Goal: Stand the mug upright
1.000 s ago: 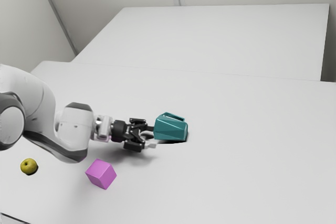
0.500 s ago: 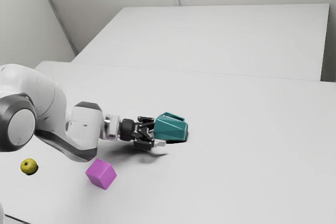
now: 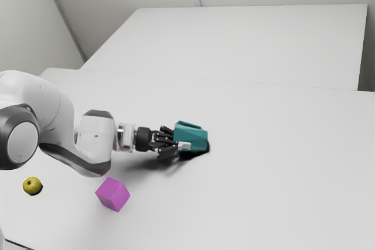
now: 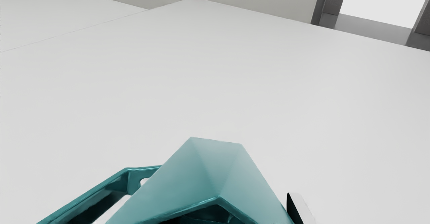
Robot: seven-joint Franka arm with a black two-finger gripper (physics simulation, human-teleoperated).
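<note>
Moved since half a second ago: the mug [image 3: 192, 137] and the gripper [image 3: 178, 141]. The mug appears higher and slightly turned, its shadow spreading beneath; the fingers stand closer together. Fruit and cube are unchanged.

Listed from the exterior view's left to its right:

Item: fruit [image 3: 32, 185], yellow-green, round, at the left, on the near part of the table [image 3: 281, 162].

Item: arm [image 3: 94, 139], white, reaching across from the left, hand roughly level above the table.

Item: cube [image 3: 113, 194], magenta, near side, right of the fruit and well apart from the mug.

Item: gripper, black, right of the cube and farther back. Condition: narrowed on the mug's wall, one finger outside, the other seemingly inside the mouth.

Item: mug, teal, angular, mid-table at the gripper's fingertips. Condition: on its side, apparently just off the table, mouth toward the gripper, base toward the right, handle [image 3: 190, 126] on the far upper side.

Handling note: the step looks to be tipping the mug upright. Keep the pinch firm, since a wall grip may let the mug pivot. Allow height for the base to swing down, turn the fingers gradually downward, then lower until the base sits flat before releasing.
</note>
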